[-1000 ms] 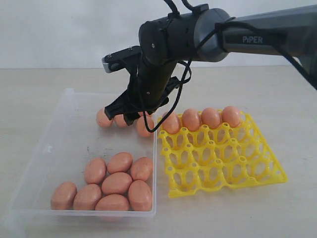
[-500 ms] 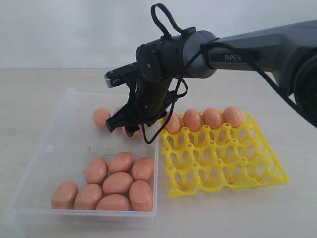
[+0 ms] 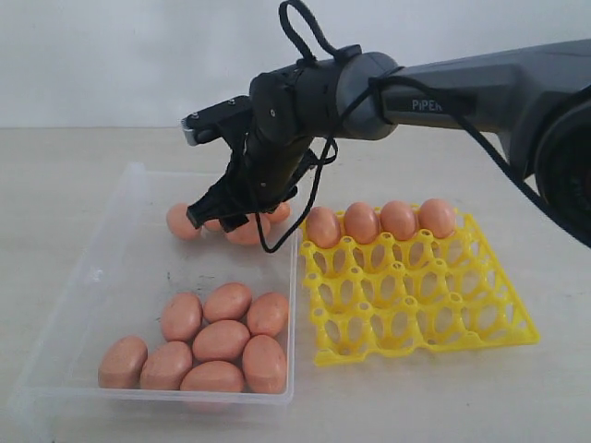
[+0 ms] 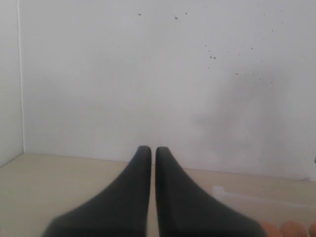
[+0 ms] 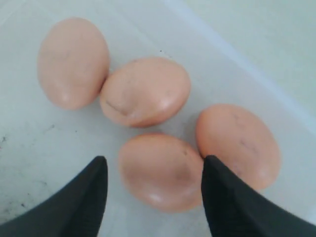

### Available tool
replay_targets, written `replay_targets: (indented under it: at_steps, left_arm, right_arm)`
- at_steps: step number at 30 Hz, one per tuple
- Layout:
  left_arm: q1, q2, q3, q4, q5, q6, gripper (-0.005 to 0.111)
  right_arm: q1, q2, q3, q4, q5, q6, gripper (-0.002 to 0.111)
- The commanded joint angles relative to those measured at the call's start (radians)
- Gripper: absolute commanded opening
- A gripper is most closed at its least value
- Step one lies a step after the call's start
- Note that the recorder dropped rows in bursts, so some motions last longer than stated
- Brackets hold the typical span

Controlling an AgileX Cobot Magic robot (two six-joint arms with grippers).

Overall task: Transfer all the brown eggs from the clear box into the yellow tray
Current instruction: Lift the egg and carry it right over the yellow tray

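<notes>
The right arm (image 3: 480,88) reaches in from the right, its wrist (image 3: 291,101) bent steeply down. The right pincer (image 3: 220,220) points downward, fingers half open. The left pincer (image 4: 148,149) lies level, its fingers nearly touching.

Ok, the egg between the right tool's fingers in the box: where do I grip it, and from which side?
Grip the egg across its rounded sides, coming down from above: it lies on the clear box floor, centred between the fingers of the open right tool. A neighbouring egg crowds one side, so ease that finger into the gap.
</notes>
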Motion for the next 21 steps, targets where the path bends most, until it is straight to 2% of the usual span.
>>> replay_targets:
  at_steps: [1,10,21]
  left_arm:
    - [-0.001,-0.002,-0.001,0.004,0.003,0.005,0.004]
    - [-0.001,-0.002,-0.001,0.004,0.003,0.005,0.004]
    - [-0.001,-0.002,-0.001,0.004,0.003,0.005,0.004]
  right_arm:
    - [-0.003,-0.002,-0.012,0.001,-0.012,-0.166,0.05]
    - [-0.003,0.057,-0.015,0.0,0.014,-0.335,0.05]
    - [-0.003,0.067,-0.015,0.001,0.059,-0.363,0.05]
